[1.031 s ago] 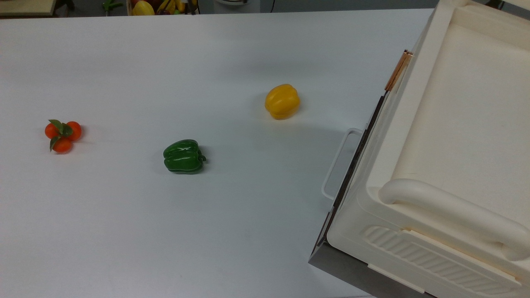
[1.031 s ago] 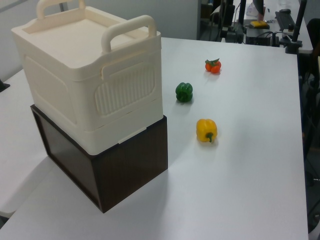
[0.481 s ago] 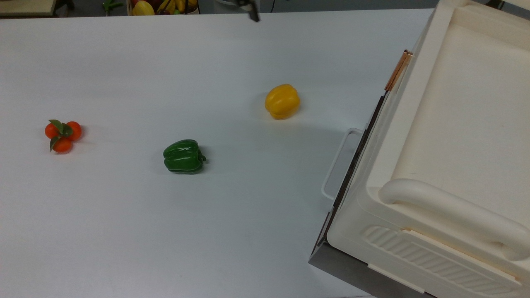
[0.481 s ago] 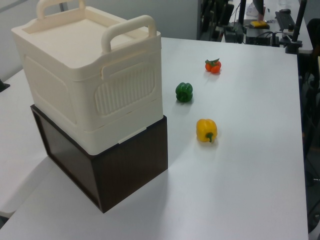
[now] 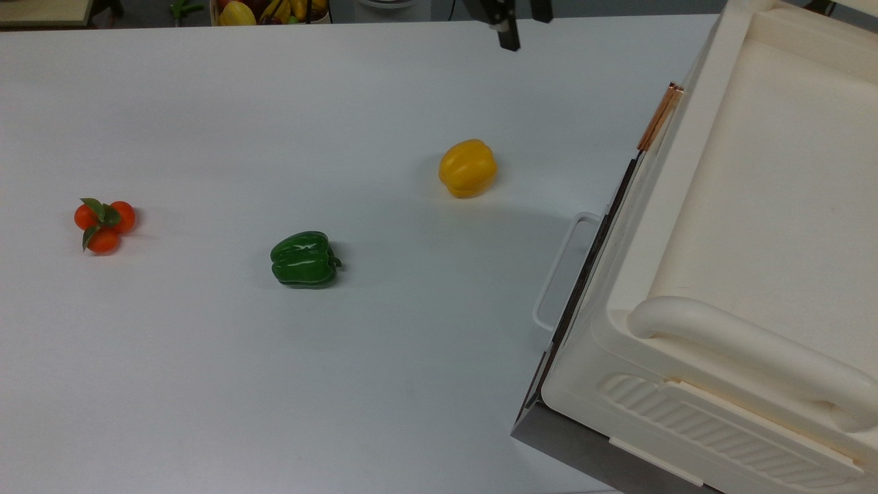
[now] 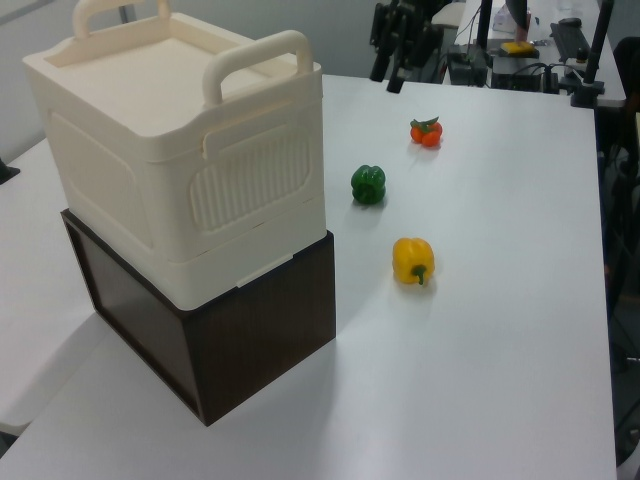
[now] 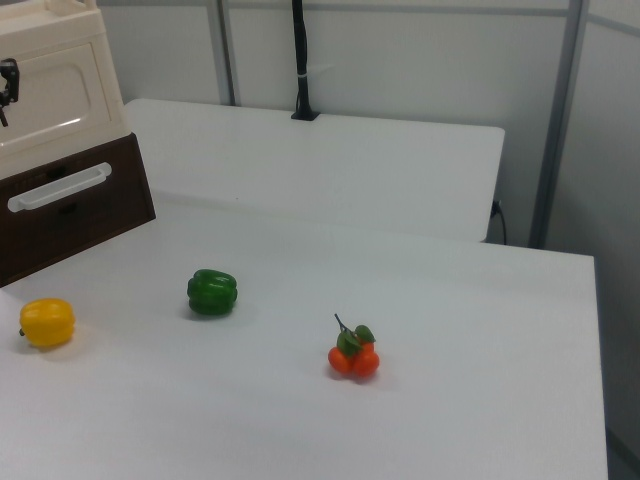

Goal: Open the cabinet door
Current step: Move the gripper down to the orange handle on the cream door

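The cabinet (image 6: 170,150) is a dark brown box, with a big cream-white box with thick top handles standing on it; they fill the top view's right (image 5: 768,206). Its cabinet door (image 7: 50,95), a dark brown panel, faces the table and lies flush with the cabinet. The door's handle is a white loop on its front. My gripper (image 5: 525,27) hangs open and empty above the table's far edge, well apart from the white handle. In the left view the gripper (image 6: 388,72) is dark, to the right of the cabinet.
A yellow pepper (image 5: 467,167), a green pepper (image 5: 304,259) and a cluster of small red tomatoes (image 5: 103,224) lie on the white table (image 5: 274,384). A white wire loop handle (image 5: 557,271) sticks out from the dark cabinet door.
My gripper came in at the top view's upper edge and moved right, toward the cabinet. The cabinet, peppers and tomatoes have not moved.
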Controlling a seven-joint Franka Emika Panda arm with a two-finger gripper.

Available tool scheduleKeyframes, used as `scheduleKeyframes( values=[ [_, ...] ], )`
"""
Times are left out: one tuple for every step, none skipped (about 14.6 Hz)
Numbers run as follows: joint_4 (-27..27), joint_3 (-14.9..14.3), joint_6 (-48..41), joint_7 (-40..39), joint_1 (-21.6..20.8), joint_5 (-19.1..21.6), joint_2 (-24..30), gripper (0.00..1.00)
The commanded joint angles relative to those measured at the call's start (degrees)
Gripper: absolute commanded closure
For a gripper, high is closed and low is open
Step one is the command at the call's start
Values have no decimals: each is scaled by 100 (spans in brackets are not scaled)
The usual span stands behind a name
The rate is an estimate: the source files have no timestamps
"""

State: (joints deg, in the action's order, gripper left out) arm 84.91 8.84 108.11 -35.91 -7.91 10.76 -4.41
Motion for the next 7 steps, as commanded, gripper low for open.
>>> scheduleKeyframes(
  values=[
    [-107, 214, 578, -100, -53, 101, -279, 55],
    [-107, 276, 693, -100, -70, 93, -314, 57],
    [-107, 294, 859, -100, -105, 92, -341, 62],
    [-107, 329, 1026, -74, -140, 92, -410, 62],
    [-107, 373, 1141, -48, -150, 92, -446, 62],
    [-107, 417, 1247, -48, -158, 92, -481, 62],
    [-107, 478, 1317, -48, -158, 92, -516, 62]
  ],
)
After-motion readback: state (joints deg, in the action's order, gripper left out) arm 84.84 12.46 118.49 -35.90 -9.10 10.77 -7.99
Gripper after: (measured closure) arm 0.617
